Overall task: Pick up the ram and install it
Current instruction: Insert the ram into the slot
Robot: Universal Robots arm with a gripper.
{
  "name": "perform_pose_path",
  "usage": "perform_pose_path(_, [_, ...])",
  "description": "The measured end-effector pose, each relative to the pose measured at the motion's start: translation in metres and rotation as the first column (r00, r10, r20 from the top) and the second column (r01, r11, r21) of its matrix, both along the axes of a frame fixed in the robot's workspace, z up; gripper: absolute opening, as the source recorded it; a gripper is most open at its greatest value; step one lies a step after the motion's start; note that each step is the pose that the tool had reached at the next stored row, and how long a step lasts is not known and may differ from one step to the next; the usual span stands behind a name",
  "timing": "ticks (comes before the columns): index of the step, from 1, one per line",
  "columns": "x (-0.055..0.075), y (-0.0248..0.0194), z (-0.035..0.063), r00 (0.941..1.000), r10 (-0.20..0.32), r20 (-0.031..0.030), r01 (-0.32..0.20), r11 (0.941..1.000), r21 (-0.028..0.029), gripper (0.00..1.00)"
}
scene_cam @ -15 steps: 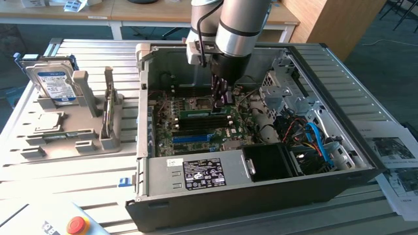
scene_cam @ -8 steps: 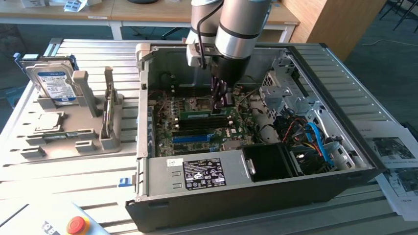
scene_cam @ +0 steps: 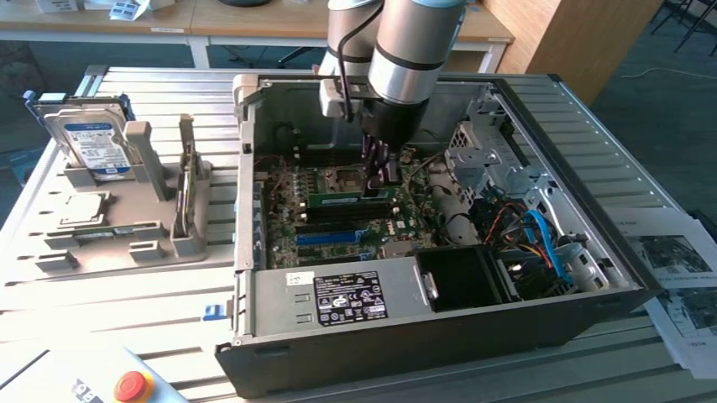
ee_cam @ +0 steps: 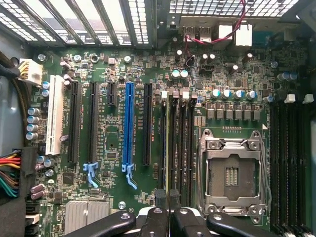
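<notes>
With the gripper (ee_cam: pixel 168 198) pinched narrowly on the ram's (ee_cam: pixel 168 148) end, uneven pressure could seat it crooked in its slot (ee_cam: pixel 164 95).

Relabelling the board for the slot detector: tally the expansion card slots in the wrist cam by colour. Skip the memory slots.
white slot: 1
blue slot: 1
black slots: 4 (three long, one short)
Total: 6
Left out: the ram, edge-on in the claw.
</notes>
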State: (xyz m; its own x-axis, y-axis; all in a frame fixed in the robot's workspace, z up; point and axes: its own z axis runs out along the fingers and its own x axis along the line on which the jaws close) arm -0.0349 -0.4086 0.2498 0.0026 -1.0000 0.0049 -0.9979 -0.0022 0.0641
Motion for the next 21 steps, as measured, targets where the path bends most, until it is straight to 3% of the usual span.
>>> perform_pose_path(21, [0.0010, -0.0008, -0.0054, 1.0000, 0.000, 0.0001, 0.000, 1.0000, 0.0002, 0.11])
